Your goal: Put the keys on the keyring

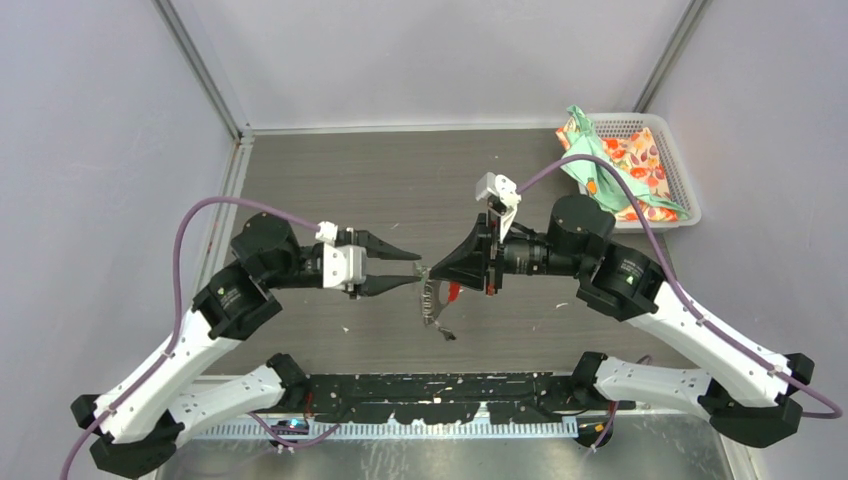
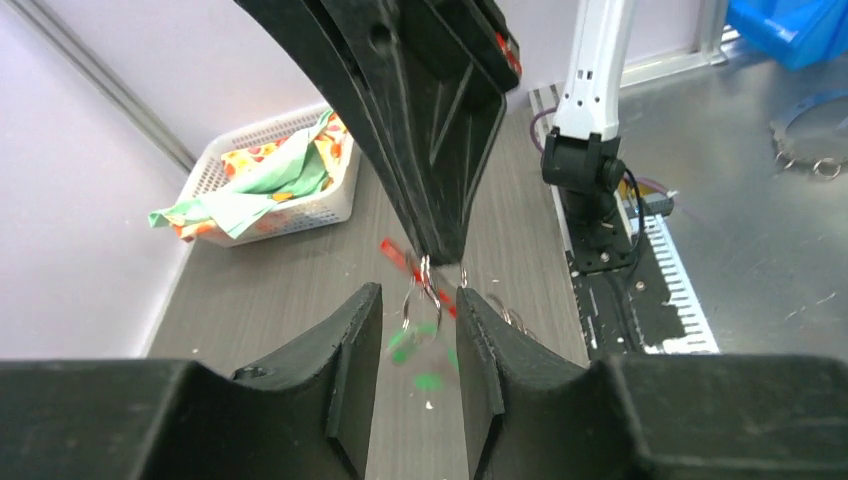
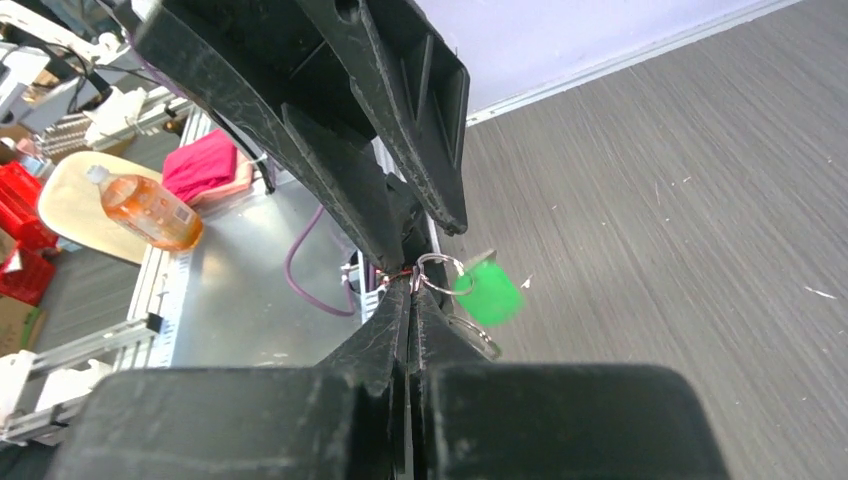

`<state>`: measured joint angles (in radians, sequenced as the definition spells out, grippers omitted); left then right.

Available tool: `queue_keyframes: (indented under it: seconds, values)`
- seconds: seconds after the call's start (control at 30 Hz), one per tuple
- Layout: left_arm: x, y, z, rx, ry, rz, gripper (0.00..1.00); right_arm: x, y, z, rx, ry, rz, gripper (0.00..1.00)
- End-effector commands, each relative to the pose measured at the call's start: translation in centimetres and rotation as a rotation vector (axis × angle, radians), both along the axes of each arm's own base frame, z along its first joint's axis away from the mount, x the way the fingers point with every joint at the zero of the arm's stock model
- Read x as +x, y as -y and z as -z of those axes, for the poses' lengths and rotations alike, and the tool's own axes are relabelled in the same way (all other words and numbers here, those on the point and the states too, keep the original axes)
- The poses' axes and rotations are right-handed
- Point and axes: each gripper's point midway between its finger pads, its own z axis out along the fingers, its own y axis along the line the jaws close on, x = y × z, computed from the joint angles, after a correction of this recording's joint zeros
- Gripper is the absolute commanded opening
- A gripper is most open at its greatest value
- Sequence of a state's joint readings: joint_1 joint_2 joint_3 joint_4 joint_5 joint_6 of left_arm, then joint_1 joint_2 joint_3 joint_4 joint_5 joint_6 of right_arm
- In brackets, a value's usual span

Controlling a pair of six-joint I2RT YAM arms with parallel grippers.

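With right gripper (image 3: 408, 282) clamped shut on keyring (image 1: 432, 300), draw left gripper (image 2: 418, 296), half-open and holding nothing, straight back from green-tagged key (image 3: 487, 295) without snagging it.

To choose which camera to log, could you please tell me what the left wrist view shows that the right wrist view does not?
Only the left wrist view: a white basket holding cloth, and the right arm's base.
Only the right wrist view: an orange bottle and a pink cloth off the table.
Both: the open left claw facing the right claw, which is shut on the keyring, with the green tag hanging beside it.
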<state>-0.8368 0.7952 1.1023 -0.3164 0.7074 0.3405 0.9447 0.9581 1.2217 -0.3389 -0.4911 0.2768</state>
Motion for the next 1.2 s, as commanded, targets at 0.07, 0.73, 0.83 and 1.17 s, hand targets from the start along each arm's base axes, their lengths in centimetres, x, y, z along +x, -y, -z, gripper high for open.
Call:
queue_keyframes:
  seconds: [0.07, 0.73, 0.83, 1.17]
  values:
    - [-2.1, 0.5, -3.1, -0.023, -0.090, 0.115, 0.32, 0.6, -0.4, -2.2, 0.019, 0.205, -0.036, 0.01]
    - [0.1, 0.1, -2.3, 0.032, -0.093, -0.016, 0.22, -0.5, 0.6, -2.6, -0.024, 0.379, -0.119, 0.01]
    - [0.0, 0.3, -2.0, 0.054, -0.114, -0.005, 0.23, -0.7, 0.5, -2.5, -0.023, 0.381, -0.135, 0.01]
    - [-2.5, 0.8, 0.6, 0.161, -0.215, 0.166, 0.29, -0.8, 0.1, -3.1, -0.005, 0.388, -0.156, 0.01]
